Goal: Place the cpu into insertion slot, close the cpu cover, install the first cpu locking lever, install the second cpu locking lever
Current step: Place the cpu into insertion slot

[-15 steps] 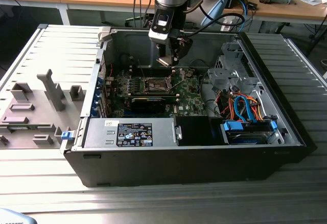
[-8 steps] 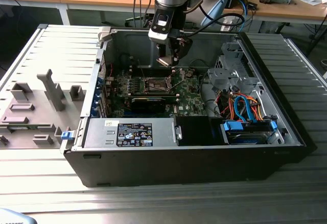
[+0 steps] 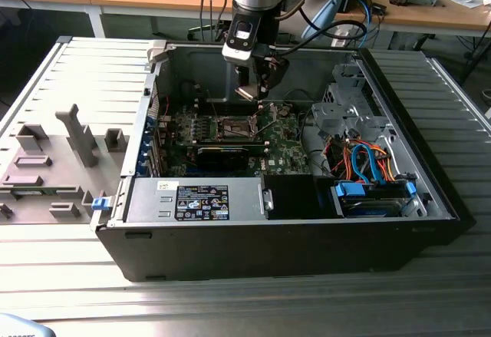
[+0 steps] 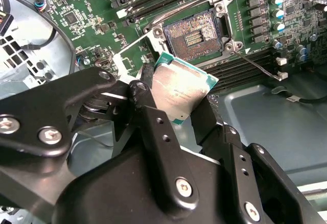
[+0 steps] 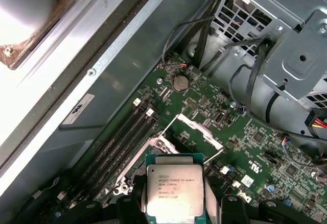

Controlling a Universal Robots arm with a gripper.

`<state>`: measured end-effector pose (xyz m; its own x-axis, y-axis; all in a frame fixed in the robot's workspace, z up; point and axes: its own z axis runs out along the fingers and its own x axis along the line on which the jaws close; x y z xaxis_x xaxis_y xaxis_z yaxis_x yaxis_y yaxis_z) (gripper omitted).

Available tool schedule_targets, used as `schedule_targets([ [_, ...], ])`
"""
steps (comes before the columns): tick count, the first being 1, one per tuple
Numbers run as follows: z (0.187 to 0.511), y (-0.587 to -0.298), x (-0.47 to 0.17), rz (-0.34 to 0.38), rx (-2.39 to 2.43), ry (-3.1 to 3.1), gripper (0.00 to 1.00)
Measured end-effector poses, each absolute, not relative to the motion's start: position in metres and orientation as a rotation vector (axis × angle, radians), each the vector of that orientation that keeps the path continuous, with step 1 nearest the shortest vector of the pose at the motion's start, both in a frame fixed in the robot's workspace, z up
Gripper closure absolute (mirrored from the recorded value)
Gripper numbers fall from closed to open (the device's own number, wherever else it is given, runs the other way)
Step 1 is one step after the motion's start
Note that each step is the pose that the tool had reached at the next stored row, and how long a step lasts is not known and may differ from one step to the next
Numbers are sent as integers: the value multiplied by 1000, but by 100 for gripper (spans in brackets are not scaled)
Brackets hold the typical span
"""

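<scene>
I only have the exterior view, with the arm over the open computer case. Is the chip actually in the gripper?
Observer: Yes. In the second wrist view the gripper is shut on the cpu, silvery top showing.
Operator: Is the socket free?
Observer: The insertion slot lies empty; the cpu is not yet in it.
Operator: And the cover?
Observer: In the first wrist view the cpu cover stands raised, open.
</scene>
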<state>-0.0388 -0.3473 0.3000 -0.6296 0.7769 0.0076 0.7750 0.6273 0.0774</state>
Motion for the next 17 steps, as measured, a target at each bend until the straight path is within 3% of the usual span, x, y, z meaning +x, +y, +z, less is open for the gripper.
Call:
schedule_targets([
  [17, 299, -347, -39, 111, 1382, 2788, 46],
])
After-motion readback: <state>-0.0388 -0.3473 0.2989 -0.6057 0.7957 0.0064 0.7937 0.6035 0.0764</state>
